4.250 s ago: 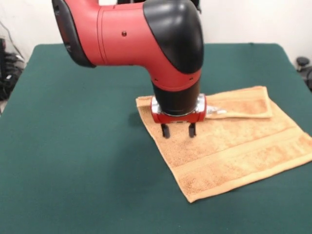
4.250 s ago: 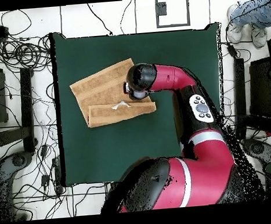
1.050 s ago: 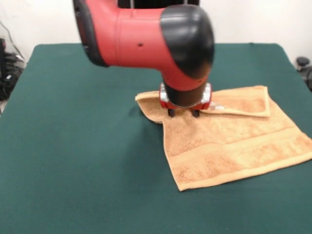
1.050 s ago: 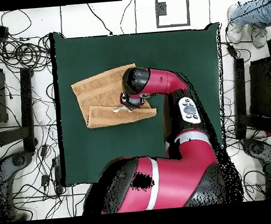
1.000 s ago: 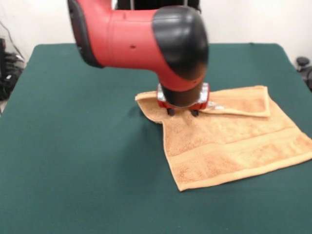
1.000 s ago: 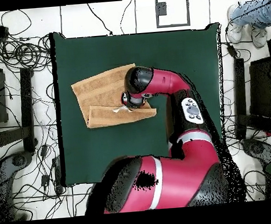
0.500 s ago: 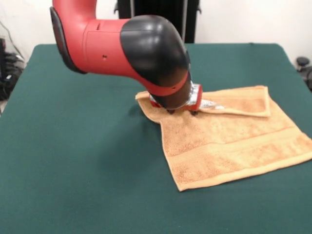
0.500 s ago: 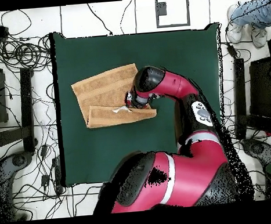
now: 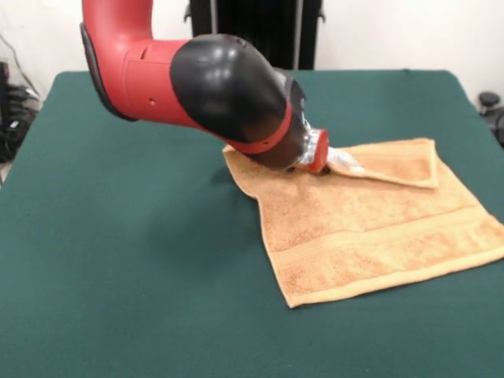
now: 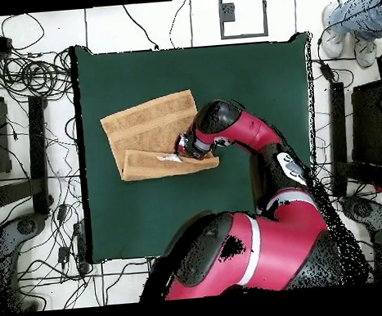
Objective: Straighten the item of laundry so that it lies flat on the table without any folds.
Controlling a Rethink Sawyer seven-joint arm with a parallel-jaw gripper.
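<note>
The tan-orange towel (image 9: 370, 224) lies right of centre on the dark green table (image 9: 118, 276). Its far edge is folded over into a strip (image 9: 398, 161), and a woven band runs near the front hem. My gripper (image 9: 321, 163) is tilted and low on the towel's far left part, at the end of the folded strip, mostly hidden behind the red and black wrist. In the overhead view the gripper (image 10: 183, 145) sits at the right end of the folded strip (image 10: 158, 163) of the towel (image 10: 147, 127), on the table (image 10: 245, 78).
The arm's big elbow (image 9: 228, 98) hangs over the table's middle. A black stand (image 9: 252, 31) is behind the table. A person's legs (image 10: 355, 16) show at the overhead view's top right, and cables (image 10: 24, 75) lie on the floor.
The gripper moved across the towel and dragged its left edge inward. In the last second the wrist tilted over and the arm's elbow swung lower.
</note>
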